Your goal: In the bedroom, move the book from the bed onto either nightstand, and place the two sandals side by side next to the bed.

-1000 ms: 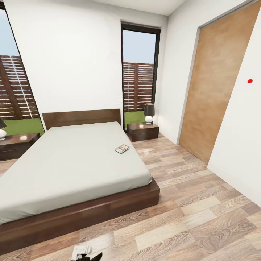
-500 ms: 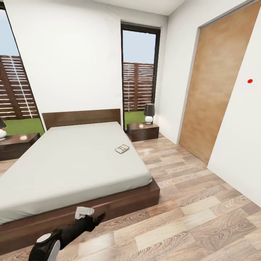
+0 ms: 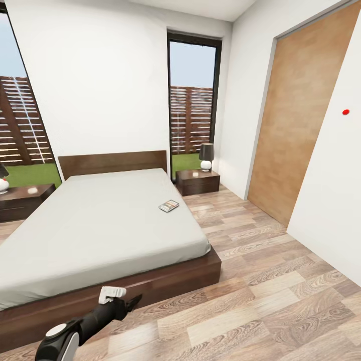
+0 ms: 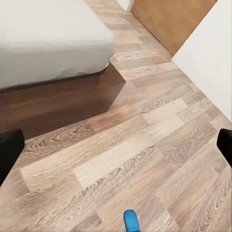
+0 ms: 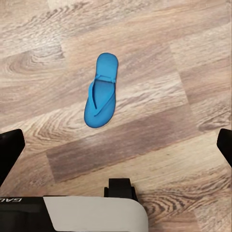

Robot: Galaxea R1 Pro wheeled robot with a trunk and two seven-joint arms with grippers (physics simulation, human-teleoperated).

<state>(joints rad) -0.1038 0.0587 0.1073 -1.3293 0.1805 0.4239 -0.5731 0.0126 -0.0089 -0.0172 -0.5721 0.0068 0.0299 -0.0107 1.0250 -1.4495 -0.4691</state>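
Head view: we look across the bedroom toward the bed [image 3: 100, 220], whose pale mattress sits in a dark wooden frame with its headboard against the white far wall. The book [image 3: 169, 206] lies flat on the mattress near its right edge, at about 7 o'clock from the picture's centre. A nightstand [image 3: 197, 181] carrying a lamp [image 3: 206, 156] stands just beside the bed's right side, at 1 o'clock, in front of a tall window [image 3: 192, 98]; a second nightstand [image 3: 22, 200] stands at 9 o'clock. Our left gripper [image 3: 134, 301] reaches in at 7 o'clock, over the floor [image 3: 260, 301] in front of the bed's foot; we cannot tell its jaw spacing here.

Left wrist view: the dark fingertips [image 4: 9, 152] sit at opposite edges, wide apart, with nothing between them. A blue sandal tip [image 4: 130, 221] lies on the planks, well apart from the bed corner.

Right wrist view: the right gripper [image 5: 116, 145] is likewise spread wide and empty above a whole blue sandal [image 5: 100, 92] lying flat on the floor, strap side up.
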